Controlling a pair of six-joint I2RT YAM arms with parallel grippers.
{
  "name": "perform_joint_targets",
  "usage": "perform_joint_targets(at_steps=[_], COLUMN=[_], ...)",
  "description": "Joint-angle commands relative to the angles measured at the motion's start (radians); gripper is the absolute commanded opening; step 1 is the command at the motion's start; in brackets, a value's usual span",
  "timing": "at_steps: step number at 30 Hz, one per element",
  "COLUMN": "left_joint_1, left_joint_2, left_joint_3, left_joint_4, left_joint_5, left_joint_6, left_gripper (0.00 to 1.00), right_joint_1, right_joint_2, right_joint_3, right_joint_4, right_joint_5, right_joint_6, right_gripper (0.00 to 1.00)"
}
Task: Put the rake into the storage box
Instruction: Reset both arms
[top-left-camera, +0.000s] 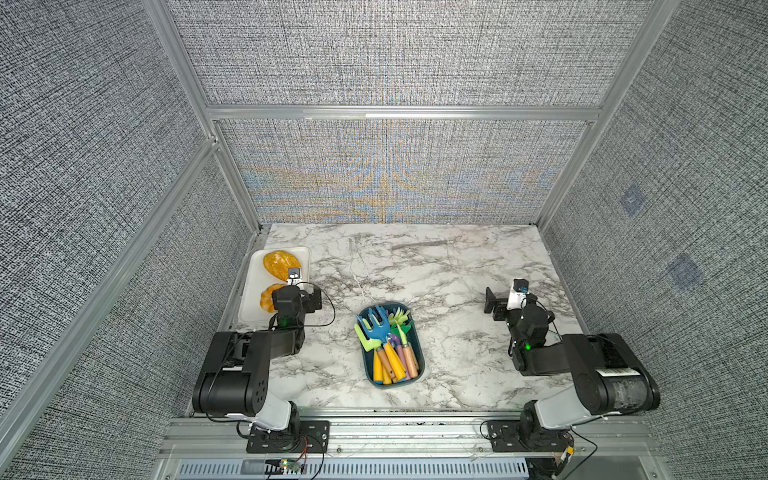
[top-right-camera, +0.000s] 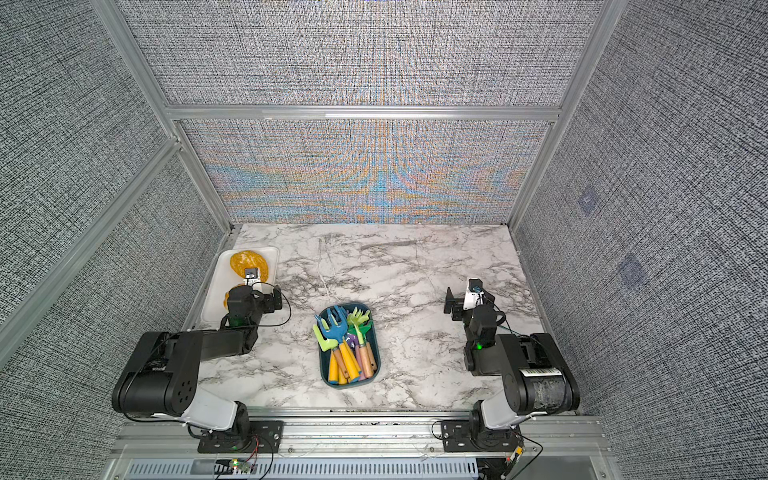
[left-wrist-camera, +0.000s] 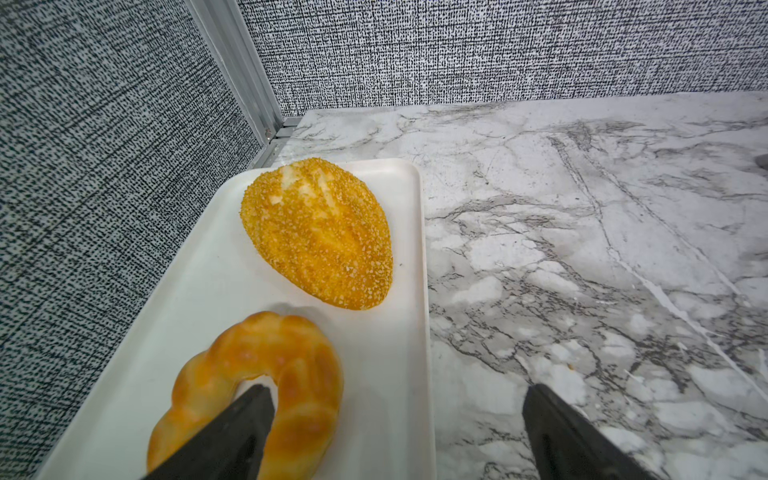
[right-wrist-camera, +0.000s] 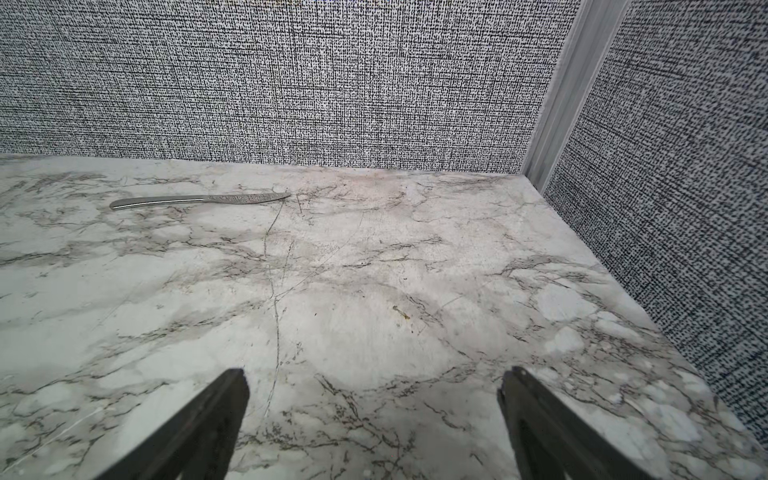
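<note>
The rake (top-left-camera: 376, 328) was seen lying atop other toy tools inside the storage box (top-left-camera: 420, 353), set midway along the table's (top-left-camera: 457, 257) front edge. The left end effector (left-wrist-camera: 397, 390) was held wide open and empty above the white tray (left-wrist-camera: 208, 291). The right end effector (right-wrist-camera: 374, 374) was likewise spread wide and empty, near the right edge.

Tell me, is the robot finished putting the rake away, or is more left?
Looks finished. Done: the blue rake lies in the storage box with other toy tools. In hand: nothing; left gripper and right gripper are open and empty. Left: no rake shows outside the box.
</note>
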Motion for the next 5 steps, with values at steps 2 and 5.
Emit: perform_joint_targets(at_steps=[2, 5], left_joint_1=[0.000, 0.001], left_joint_2=[-0.006, -0.006], left_joint_3=[-0.001, -0.001], left_joint_4=[0.034, 0.034], left_joint_5=[0.004, 0.004], left_joint_6=[0.004, 0.004], left_gripper=[0.99, 0.99], right_joint_1=[0.000, 0.000], right_joint_2=[0.001, -0.001], right_joint_3=[0.010, 0.007], right_joint_4=[0.010, 0.014], right_joint_5=[0.002, 0.002], right_joint_6=[0.003, 0.003], right_gripper=[0.99, 0.99])
